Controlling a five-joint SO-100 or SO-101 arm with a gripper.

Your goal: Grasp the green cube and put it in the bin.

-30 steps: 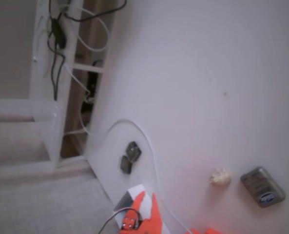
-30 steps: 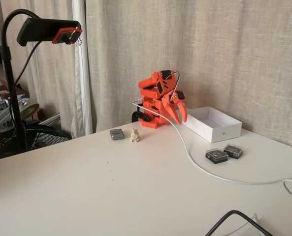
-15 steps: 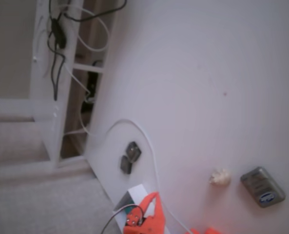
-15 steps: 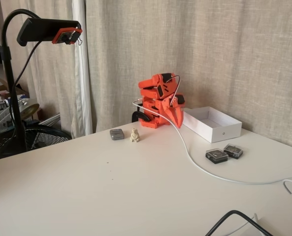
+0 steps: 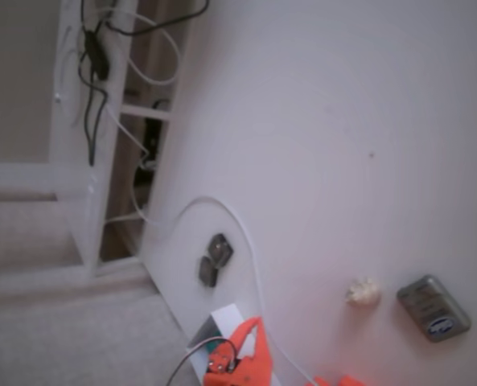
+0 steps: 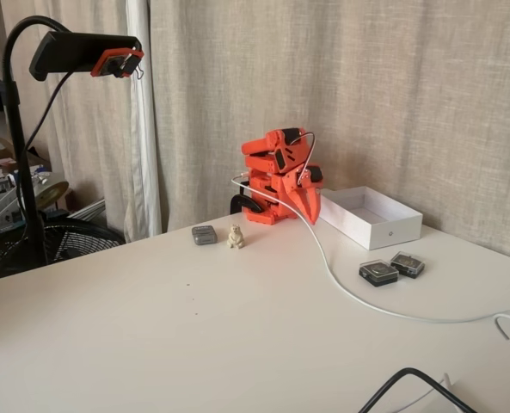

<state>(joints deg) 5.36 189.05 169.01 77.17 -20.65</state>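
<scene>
The orange arm is folded up at the back of the table. Its gripper (image 6: 310, 210) points down, fingers together with nothing between them, just left of the bin (image 6: 384, 231), a white box. From above, the gripper (image 5: 254, 326) lies over the bin (image 5: 226, 315) at the picture's lower edge. A small patch of the green cube (image 5: 215, 346) shows on the bin's greyish inside, beside the arm. In the side fixed view the bin's wall hides the cube.
Two dark grey blocks (image 6: 392, 268) (image 5: 214, 259) sit in front of the bin. A white cable (image 6: 341, 284) runs across the table past them. A grey tin (image 6: 204, 234) (image 5: 433, 307) and a small beige figure (image 6: 235, 237) (image 5: 363, 291) stand left of the arm's base. A camera on a black stand (image 6: 82, 53) overhangs the left.
One second ago the fingers were spread open over the bin; they have since closed and the gripper has tucked in toward the arm. Nothing has moved in the last half second.
</scene>
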